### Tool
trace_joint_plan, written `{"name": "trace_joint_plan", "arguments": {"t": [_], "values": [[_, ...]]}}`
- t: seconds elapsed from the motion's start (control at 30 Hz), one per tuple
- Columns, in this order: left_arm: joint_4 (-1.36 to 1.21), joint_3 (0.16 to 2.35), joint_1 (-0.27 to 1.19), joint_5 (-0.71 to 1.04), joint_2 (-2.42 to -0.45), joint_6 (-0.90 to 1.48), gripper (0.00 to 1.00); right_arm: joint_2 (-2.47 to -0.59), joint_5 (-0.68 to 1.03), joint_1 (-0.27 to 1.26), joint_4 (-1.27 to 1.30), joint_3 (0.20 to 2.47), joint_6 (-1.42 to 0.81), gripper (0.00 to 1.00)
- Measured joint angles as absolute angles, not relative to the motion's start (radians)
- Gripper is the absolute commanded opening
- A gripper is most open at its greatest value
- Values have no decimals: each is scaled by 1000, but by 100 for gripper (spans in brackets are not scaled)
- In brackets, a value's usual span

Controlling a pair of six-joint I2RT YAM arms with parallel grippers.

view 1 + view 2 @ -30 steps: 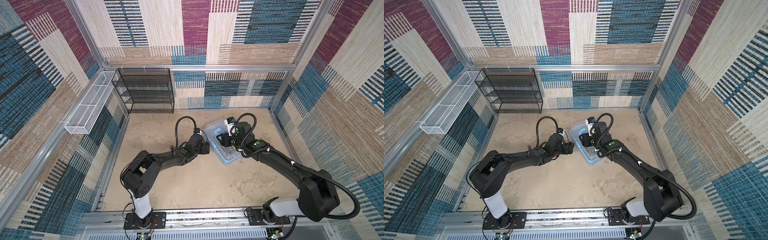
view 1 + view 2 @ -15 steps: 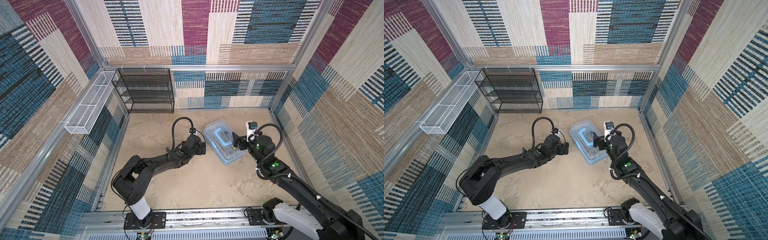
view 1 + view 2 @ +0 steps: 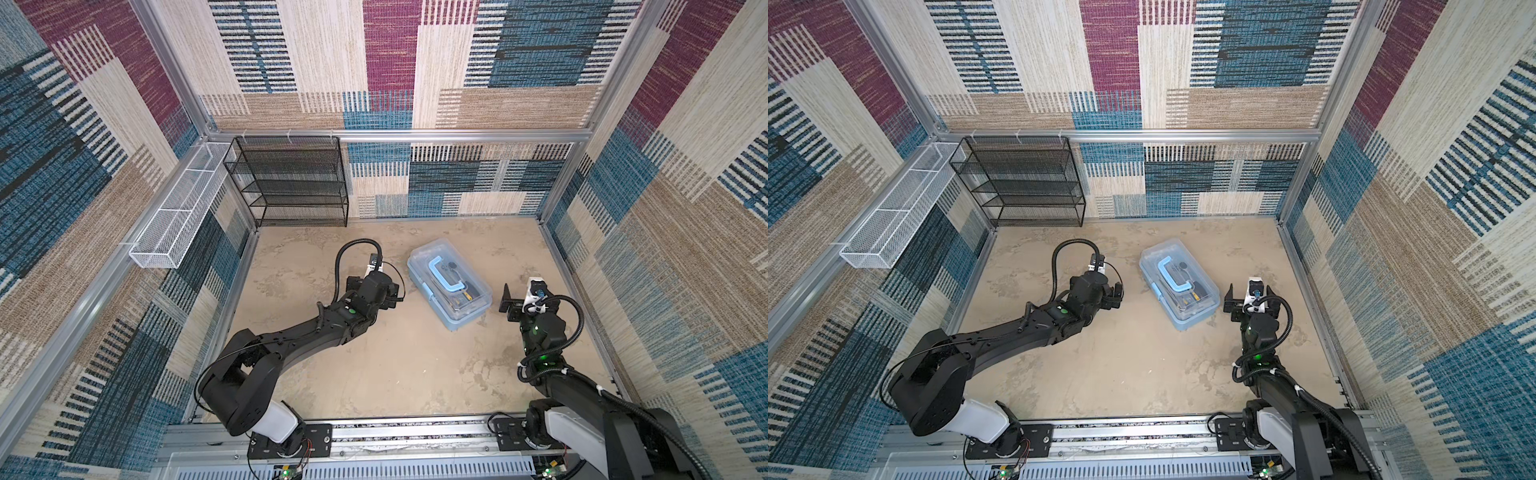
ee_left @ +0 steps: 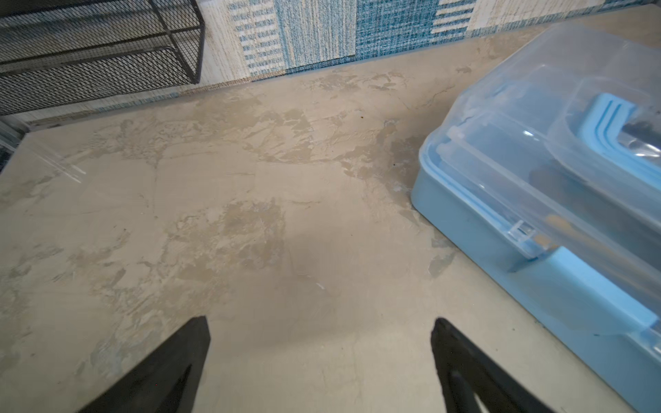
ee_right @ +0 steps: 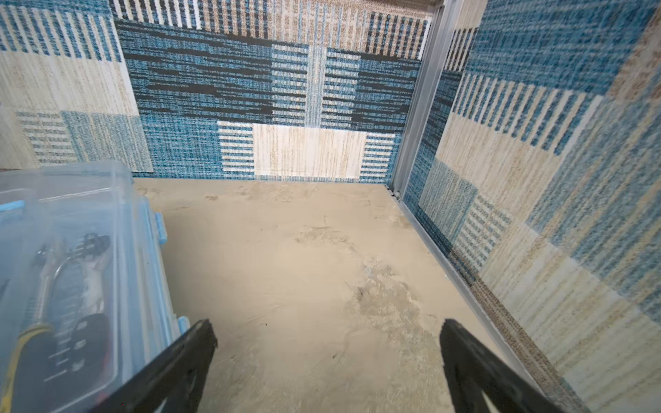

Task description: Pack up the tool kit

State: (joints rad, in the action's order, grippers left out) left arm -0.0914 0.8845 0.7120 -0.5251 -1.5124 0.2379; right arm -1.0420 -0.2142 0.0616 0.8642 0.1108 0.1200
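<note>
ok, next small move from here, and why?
Probably pull both arms back to rest: the toolbox lid looks shut with tools inside, no loose tools show on the table, and the left gripper and right gripper are open, empty and clear of it.

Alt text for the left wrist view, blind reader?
A closed light blue toolbox with a clear lid sits on the beige table, clear of the left tool, whose two black fingers stand wide apart over bare surface. A black mesh rack stands against the patterned wall beyond.
</note>
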Motion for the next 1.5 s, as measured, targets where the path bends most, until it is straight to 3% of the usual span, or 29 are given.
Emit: {"name": "trace_joint_plan", "arguments": {"t": [0.27,0.6,0.87,1.27,1.5], "values": [[-91,851,702,-607,-1469,183,100,-1250,-138,15,1117,89,73,100],[-98,791,672,-753,-1415,122,99,-1295,-67,0,1206,93,41,100],[-151,741,617,-877,-1391,24,100,-1522,-25,-1,1287,158,27,100],[-473,658,499,-991,-1509,-196,100,-1534,-15,-3,1267,205,31,100],[-966,583,471,-992,-1760,-499,99,-1534,-15,-3,1266,205,31,100]]}}
